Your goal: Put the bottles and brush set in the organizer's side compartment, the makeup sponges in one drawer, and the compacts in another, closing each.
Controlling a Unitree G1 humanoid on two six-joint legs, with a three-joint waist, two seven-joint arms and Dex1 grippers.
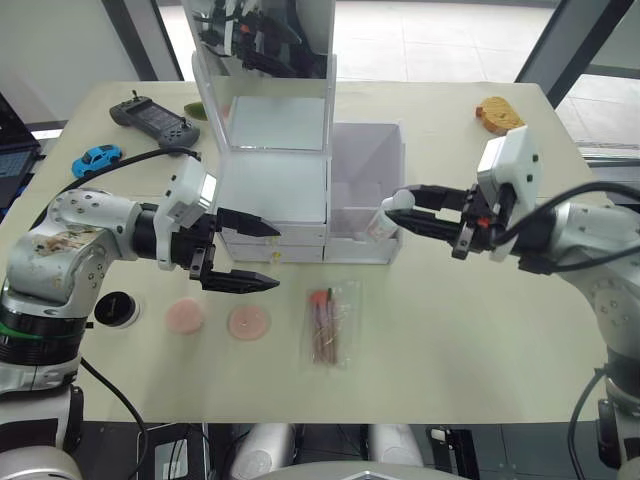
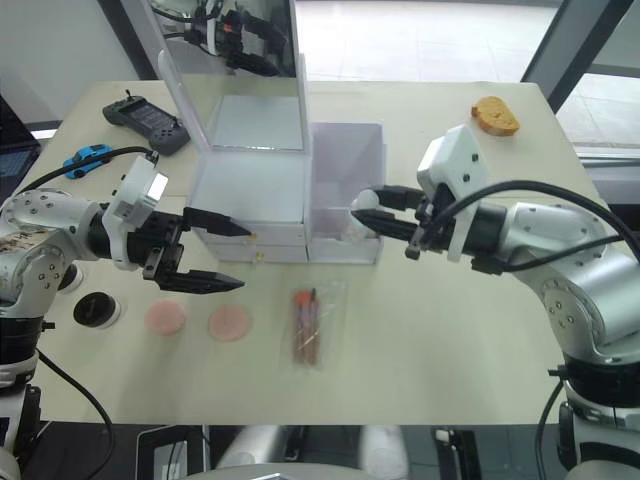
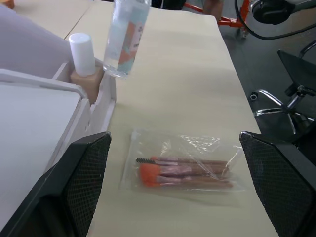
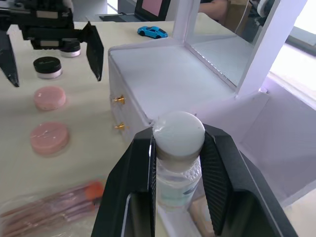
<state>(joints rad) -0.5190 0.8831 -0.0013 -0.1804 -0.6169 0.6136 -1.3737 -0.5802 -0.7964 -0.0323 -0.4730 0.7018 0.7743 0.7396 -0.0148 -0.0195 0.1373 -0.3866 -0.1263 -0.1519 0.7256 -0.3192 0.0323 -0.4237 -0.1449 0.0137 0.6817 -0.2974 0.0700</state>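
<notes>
Nearest the robot on the table (image 1: 480,340) lies the brush set (image 1: 327,325), a clear pouch with orange-brown handles, flat in front of the organizer (image 1: 300,190) and touching nothing else. To its left sit the two makeup sponges (image 1: 248,323), pink discs side by side with a small gap between them, and further left one black-topped compact (image 1: 115,309) rests near the table's left edge; the right wrist view shows a second compact (image 4: 69,48) just beyond that one.

The left gripper (image 1: 248,255) hovers above the sponges, in front of the drawers (image 1: 275,245) — its two black fingers spread wide, with nothing between them. Both gold-knobbed drawers are shut.

The right gripper (image 1: 400,215) reaches in from the right at the front edge of the side compartment (image 1: 365,190), its fingers clamped on the clear bottle (image 4: 177,158) just below the white cap. In the left wrist view that bottle hangs tilted above the compartment's front wall, off the table. The peach-beige bottle (image 3: 84,66) already stands upright inside the compartment's front corner, white cap up.

Behind the drawers the mirror lid (image 1: 265,60) stands upright. Far beyond, a game controller (image 1: 155,120) and a blue toy car (image 1: 96,158) lie at the table's back left — a piece of toy bread (image 1: 498,114) at the back right
</notes>
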